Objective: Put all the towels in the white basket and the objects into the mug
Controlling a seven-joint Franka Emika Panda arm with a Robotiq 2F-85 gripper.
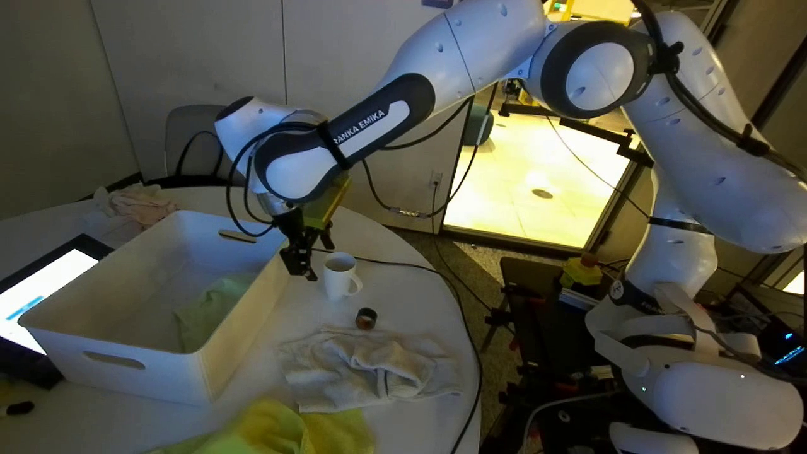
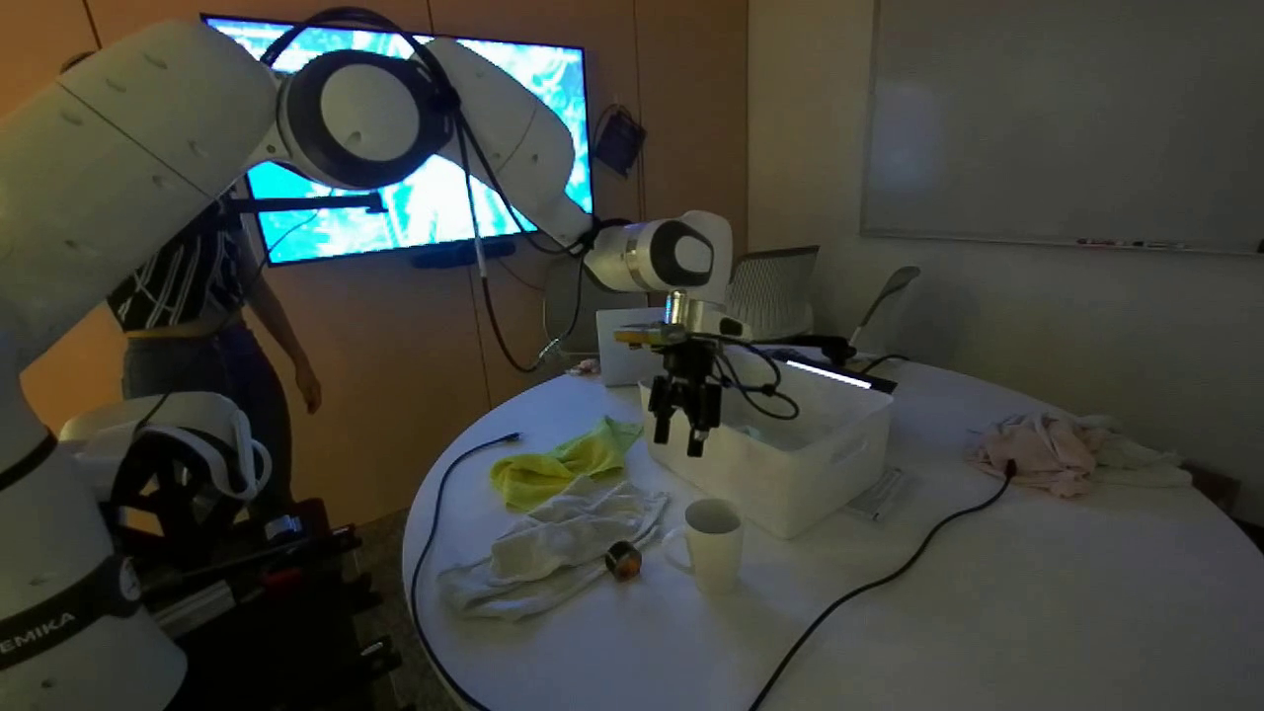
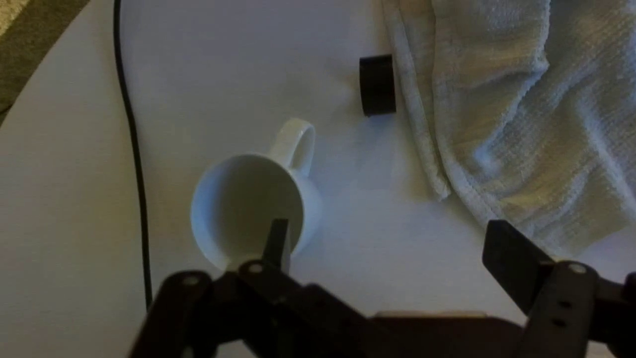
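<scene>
1 pale green towel (image 1: 214,309), lying inside the white basket (image 1: 151,378). 1 off-white towel (image 1: 372,369), rumpled, on the desk (image 1: 403,293). 1 bright yellow towel (image 1: 277,425), on the desk, touching the off-white one. Towels in all: 3. White basket: 1, on the desk. Mug (image 1: 339,287): 1, white, upright, near the basket. Dark cylinder (image 3: 377,85): 1, on its side, just beside the off-white towel. End effector (image 3: 387,236): 1, fingers (image 3: 514,261) spread apart, raised above the desk near the mug. Pile of pink and white cloth (image 2: 1047,452): 1, well apart from the mug. Tablet (image 1: 60,271): 1, screen lit, beside the basket.
</scene>
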